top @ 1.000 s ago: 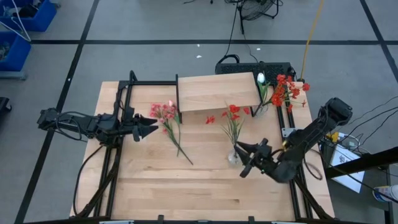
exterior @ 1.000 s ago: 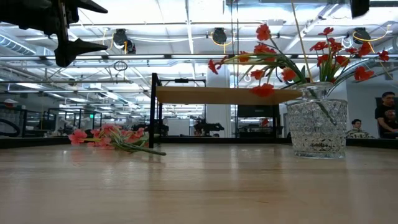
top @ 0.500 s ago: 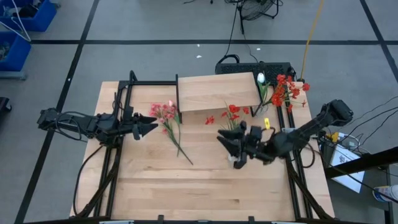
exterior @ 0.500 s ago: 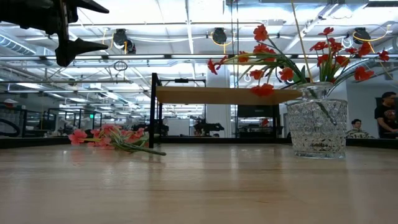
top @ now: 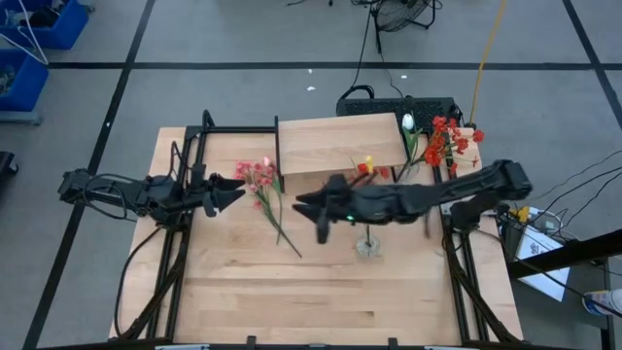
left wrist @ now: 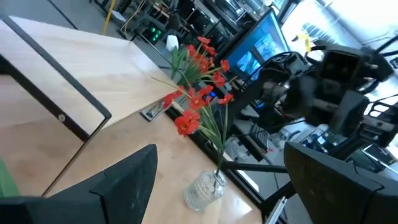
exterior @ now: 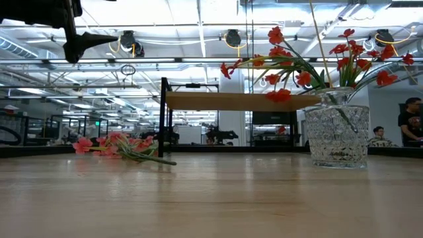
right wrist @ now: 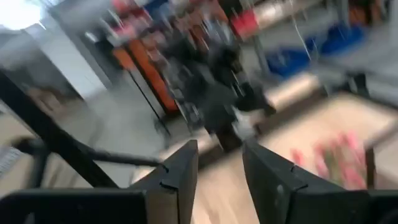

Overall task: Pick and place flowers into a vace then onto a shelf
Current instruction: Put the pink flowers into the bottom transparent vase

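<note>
Flowers: a red spray (exterior: 291, 63) stands in the glass vase (exterior: 338, 135) on the table's right part, near the shelf (top: 340, 144). A pink spray (top: 260, 185) lies flat on the table (top: 292, 292), left of the shelf. More red flowers (top: 447, 141) stand at the far right corner. Right gripper (top: 313, 206) hangs between vase and pink spray, fingers a narrow gap apart, holding nothing. Left gripper (top: 231, 192) waits just left of the pink spray, fingers spread.
</note>
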`<state>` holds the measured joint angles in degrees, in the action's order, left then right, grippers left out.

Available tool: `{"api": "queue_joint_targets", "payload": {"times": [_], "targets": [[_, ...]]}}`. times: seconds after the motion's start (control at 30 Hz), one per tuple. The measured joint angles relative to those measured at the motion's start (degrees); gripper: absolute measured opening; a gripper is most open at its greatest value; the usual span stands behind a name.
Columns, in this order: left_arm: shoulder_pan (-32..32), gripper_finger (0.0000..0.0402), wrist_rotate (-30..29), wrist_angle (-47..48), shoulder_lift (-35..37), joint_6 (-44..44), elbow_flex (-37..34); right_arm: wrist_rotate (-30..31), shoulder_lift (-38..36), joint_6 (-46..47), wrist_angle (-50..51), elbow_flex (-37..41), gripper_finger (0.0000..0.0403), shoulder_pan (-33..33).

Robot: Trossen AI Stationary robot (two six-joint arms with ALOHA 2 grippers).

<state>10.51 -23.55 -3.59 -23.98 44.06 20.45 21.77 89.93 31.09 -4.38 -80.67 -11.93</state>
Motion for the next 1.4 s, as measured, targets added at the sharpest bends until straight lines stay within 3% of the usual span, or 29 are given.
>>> {"api": "queue_joint_targets", "payload": {"times": [0.27,0.47,0.73,0.97,1.4], "targets": [[0.0,0.0351,0.0,1.4,0.0,-3.9,0.0,-11.6,14.6,14.1,3.9,-7.4,0.0178,5.1],[0.0,0.0351,1.1,2.0,0.1,-6.5,0.0,-14.6,24.9,14.8,4.5,-12.1,0.0196,6.8],[0.0,0.0351,3.1,2.6,0.1,-8.2,0.0,-20.6,35.5,12.8,16.8,-22.0,0.0192,9.0],[0.0,0.0351,3.1,5.4,0.1,-7.9,0.0,-21.4,39.8,10.3,20.4,-26.7,0.0192,10.0],[0.0,0.0351,3.1,5.6,0.1,-9.1,0.0,-21.9,42.8,7.4,22.8,-27.0,0.0192,11.4]]}}
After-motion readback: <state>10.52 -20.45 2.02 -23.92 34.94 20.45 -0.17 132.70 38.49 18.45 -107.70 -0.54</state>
